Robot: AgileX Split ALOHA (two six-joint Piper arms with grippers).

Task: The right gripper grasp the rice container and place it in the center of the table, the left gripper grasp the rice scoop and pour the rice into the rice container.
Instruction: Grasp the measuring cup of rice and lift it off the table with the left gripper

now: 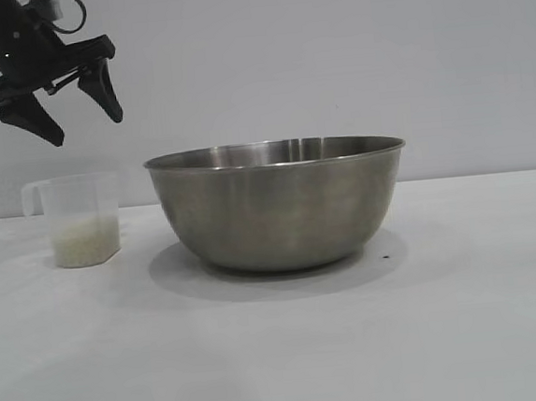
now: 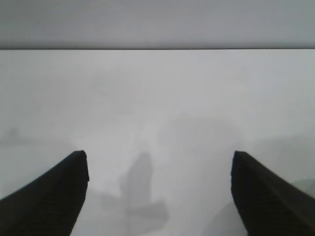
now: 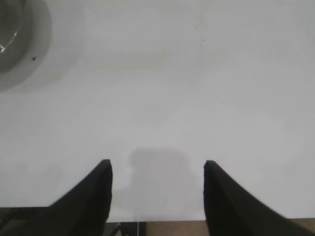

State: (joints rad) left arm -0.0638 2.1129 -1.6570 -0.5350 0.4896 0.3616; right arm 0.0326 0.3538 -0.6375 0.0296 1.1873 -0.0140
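The rice container (image 1: 278, 204), a large steel bowl, stands on the white table (image 1: 467, 324) at its middle. To its left stands the rice scoop (image 1: 82, 220), a clear cup with its handle on the far left side and rice (image 1: 86, 244) in its bottom. My left gripper (image 1: 85, 127) hangs open and empty above the scoop, apart from it. In the left wrist view the left gripper (image 2: 158, 157) shows only bare table between its fingers. My right gripper (image 3: 157, 167) is open and empty over bare table, away from the rice container (image 3: 10, 29).
The table's near edge (image 3: 162, 220) lies just under the right gripper's fingers. A small dark speck (image 1: 386, 257) sits on the table beside the bowl's right side. A plain grey wall stands behind the table.
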